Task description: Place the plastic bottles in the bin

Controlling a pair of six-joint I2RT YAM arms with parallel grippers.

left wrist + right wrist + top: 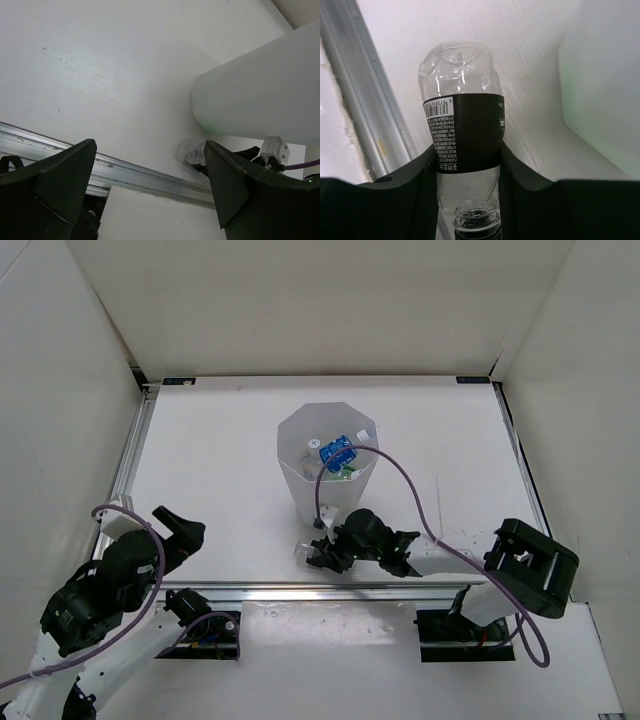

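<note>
right claw [468, 155] clenches the clear, black-labelled plastic bottle [464, 120]; translucent white plastic bin [600, 95] near its right side; left claw [150, 147] released.

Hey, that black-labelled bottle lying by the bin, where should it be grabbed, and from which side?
Across the label band of the black-labelled bottle, coming from its neck end: it lies on its side, the band is straight-walled, and the base is dented. The right gripper is shut there.

Black-labelled clear bottle [462, 125] lies beside the white bin [300, 490], which holds a blue-labelled bottle [335, 453], perhaps others.
</note>
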